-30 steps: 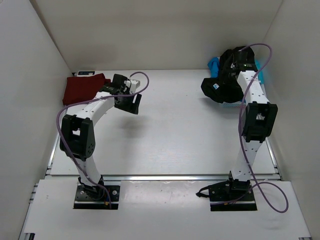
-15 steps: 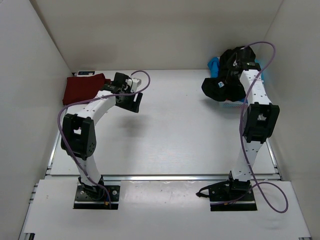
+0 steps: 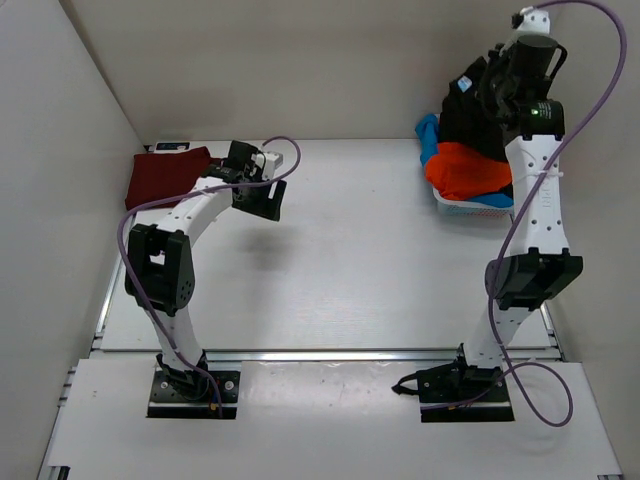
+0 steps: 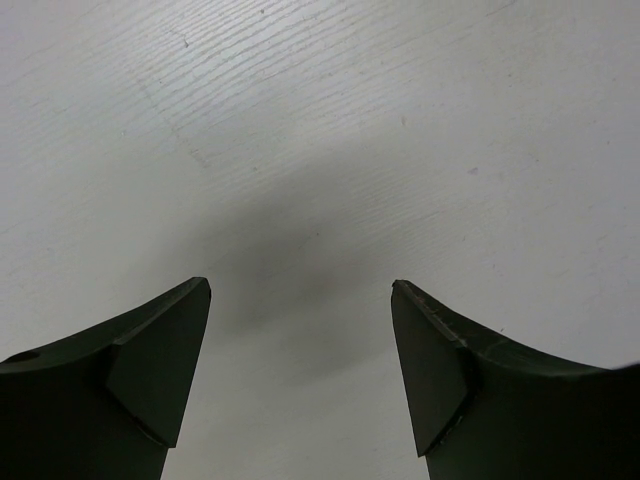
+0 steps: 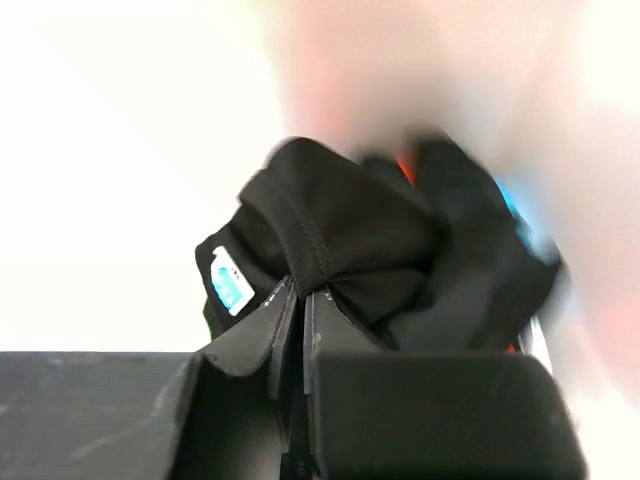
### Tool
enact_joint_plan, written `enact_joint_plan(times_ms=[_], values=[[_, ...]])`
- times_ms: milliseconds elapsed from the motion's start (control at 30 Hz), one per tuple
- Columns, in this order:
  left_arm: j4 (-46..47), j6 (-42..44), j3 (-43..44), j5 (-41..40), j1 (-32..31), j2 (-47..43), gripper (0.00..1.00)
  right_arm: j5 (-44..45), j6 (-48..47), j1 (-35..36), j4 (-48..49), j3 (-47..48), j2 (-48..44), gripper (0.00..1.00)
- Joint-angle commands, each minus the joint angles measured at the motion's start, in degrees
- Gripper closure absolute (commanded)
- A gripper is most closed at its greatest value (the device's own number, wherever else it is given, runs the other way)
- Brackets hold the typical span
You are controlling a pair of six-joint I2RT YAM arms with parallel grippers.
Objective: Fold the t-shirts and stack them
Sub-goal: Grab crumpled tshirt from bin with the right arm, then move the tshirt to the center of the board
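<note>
Right wrist view: right hand (image 5: pixel 300 295) clamped on black t-shirt (image 5: pixel 370 240), high above basket (image 3: pixel 462 205); left hand (image 4: pixel 300 287) apart over surface (image 4: pixel 400 120); dark red t-shirt (image 3: pixel 165 175) far left.

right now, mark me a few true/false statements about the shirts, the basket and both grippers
1. The right gripper is shut on the black shirt. True.
2. The left gripper is shut on a shirt. False: it is open and empty over the bare table. The dark red shirt lies beside it at the far left of the table.
3. An orange shirt shows in the basket. True.
4. The black shirt is spread flat on the table. False: it hangs bunched from the right gripper, off the table.
</note>
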Motion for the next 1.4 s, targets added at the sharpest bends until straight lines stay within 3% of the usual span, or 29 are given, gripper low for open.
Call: enact_joint_plan(times_ms=[0, 100, 367, 533, 767, 900, 1000, 1033, 1067, 1133, 1167, 1200, 1300, 1367], values=[[-0.28, 0.1, 3.07, 1.09, 0.14, -0.83, 0.16, -2.07, -4.44, 4.43, 6.51, 4.42, -1.48, 1.0], [-0.63, 0.28, 3.86, 1.09, 0.06, -1.09, 0.15, -3.05, -4.71, 6.46, 7.83, 6.89, -2.26, 1.0], [-1.51, -0.86, 6.77, 1.18, 4.61, -1.8, 0.13, -17.35, -8.22, 11.38, 12.75, 9.26, -5.95, 1.0], [-2.13, -2.62, 8.18, 3.56, 10.86, -2.5, 0.13, -19.13, -9.1, 17.78, 13.55, 9.87, -7.1, 1.0], [-1.87, -2.09, 7.82, 1.01, 12.54, -4.35, 0.12, -22.36, -7.19, 23.42, 18.64, 14.62, -5.17, 1.0], [-1.6, -2.97, 7.65, -1.18, 13.24, -4.0, 0.12, -26.61, -3.74, 23.86, 19.71, 10.77, -4.12, 1.0], [-1.52, -4.02, 7.56, -3.12, 13.85, -4.17, 0.12, -29.05, -0.68, 19.83, 17.24, 3.04, -4.99, 0.99], [-1.43, -3.85, 7.47, -3.3, 14.29, -4.17, 0.11, -30.89, 0.73, 17.99, 17.24, -0.81, -5.6, 0.95], [-1.43, -3.76, 7.39, -3.21, 14.73, -4.26, 0.12, -31.69, 1.26, 16.23, 16.46, -4.59, -5.87, 0.77], [-1.69, -3.07, 7.12, -3.83, 14.91, -4.61, 0.11, -34.67, 3.02, 14.29, 17.58, -11.43, -7.53, 0.21], [-2.21, -2.36, 7.21, -3.39, 14.82, -4.7, 0.1, -34.6, 3.2, 13.41, 17.33, -16.0, -7.89, 0.08], [-2.04, -1.23, 7.3, -3.21, 14.74, -4.88, 0.1, -34.42, 3.29, 12.79, 18.11, -20.57, -9.19, 0.01], [-3.7, 1.85, 7.38, -1.81, 13.25, -5.67, 0.1, -28.99, 2.85, 12.7, 17.34, -26.49, -11.05, 0.01], [-5.73, 5.01, 6.08, -0.93, 12.28, -6.89, 0.11, -25.57, -0.64, 13.75, 12.7, -24.77, -9.83, 0.01]])
